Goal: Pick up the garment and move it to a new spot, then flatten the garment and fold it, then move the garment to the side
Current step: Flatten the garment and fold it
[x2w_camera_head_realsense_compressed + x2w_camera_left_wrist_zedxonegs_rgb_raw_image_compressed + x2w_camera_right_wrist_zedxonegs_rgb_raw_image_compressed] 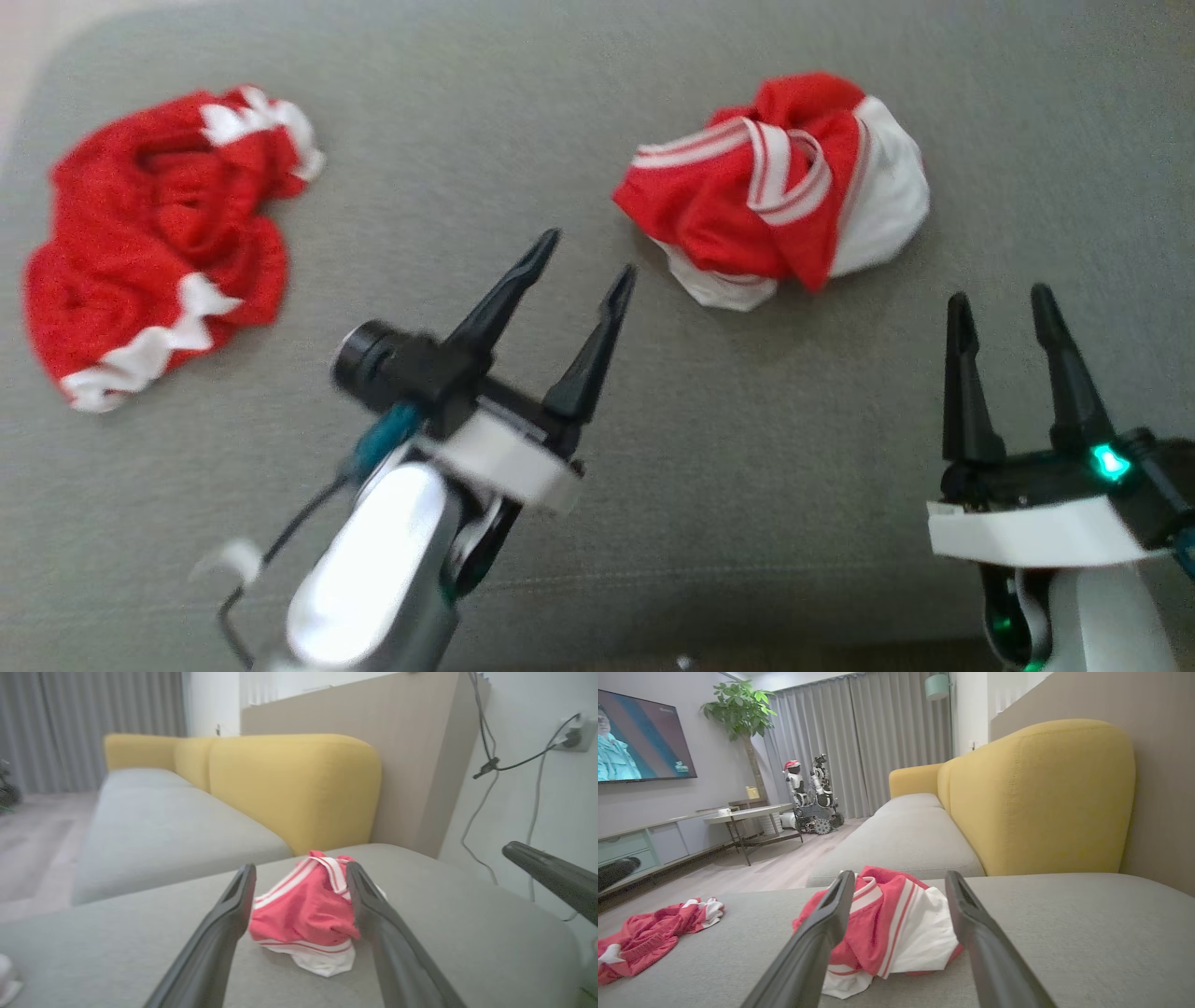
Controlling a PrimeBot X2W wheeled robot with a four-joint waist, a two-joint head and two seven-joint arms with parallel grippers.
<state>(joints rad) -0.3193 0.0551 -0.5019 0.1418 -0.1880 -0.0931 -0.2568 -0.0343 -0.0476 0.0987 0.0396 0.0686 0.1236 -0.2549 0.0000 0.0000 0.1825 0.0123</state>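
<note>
Grey sofa cushion (597,84) holds the striped garment (775,187). Your left gripper (589,256) and right gripper (999,296) sit released (empty); a shallow pinch may slip off.

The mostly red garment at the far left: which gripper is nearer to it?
Left. The left gripper is right of the red garment; the right gripper is much farther right.

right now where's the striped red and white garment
The striped garment lies on the grey cushion, upper right of the head view, beyond the left gripper and right gripper; the other garment lies far left.
</note>
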